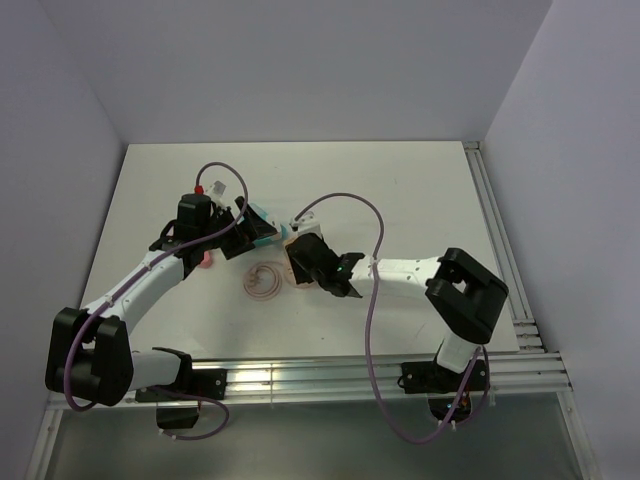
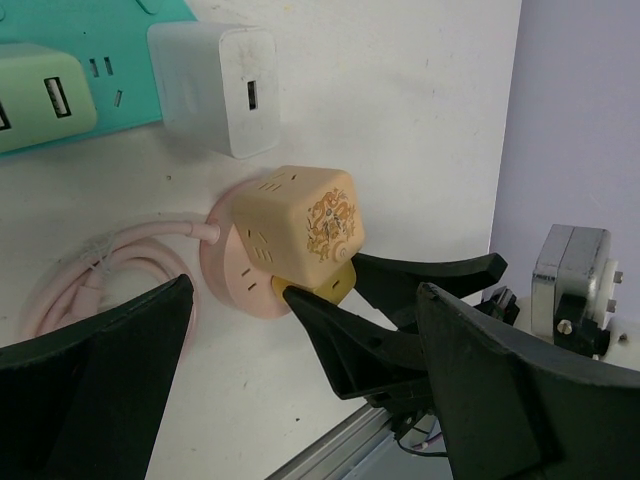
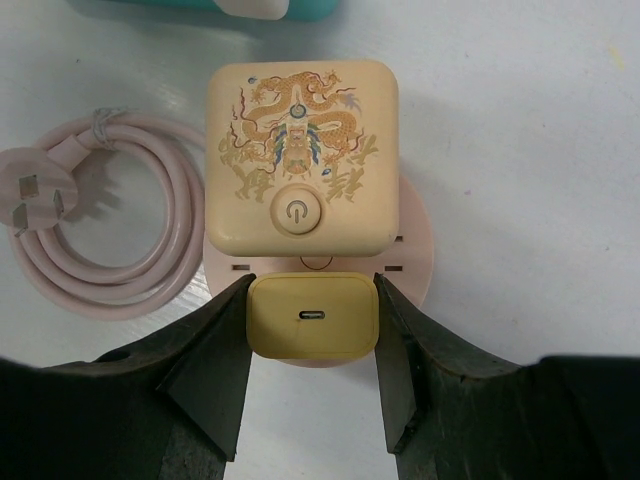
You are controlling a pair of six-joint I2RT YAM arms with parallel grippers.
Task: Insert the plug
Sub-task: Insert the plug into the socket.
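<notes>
A small yellow plug (image 3: 313,316) with a USB-C port sits against the round pink socket base (image 3: 415,250), just below a cream cube adapter (image 3: 300,150) with a dragon print. My right gripper (image 3: 313,322) is shut on the yellow plug, one finger on each side. In the left wrist view the plug (image 2: 338,282) shows between the right gripper's black fingers (image 2: 340,340) at the edge of the pink base (image 2: 225,275). My left gripper (image 2: 305,300) is open and empty, its fingers wide apart, hovering close by. In the top view both grippers (image 1: 245,232) (image 1: 300,265) meet at mid-table.
A teal power strip (image 2: 70,20) lies behind, holding a white charger (image 2: 215,90) and a green adapter (image 2: 40,100). The pink coiled cable (image 3: 110,230) with its plug (image 3: 30,195) lies left of the base. A metal rail (image 1: 380,370) runs along the table's near edge.
</notes>
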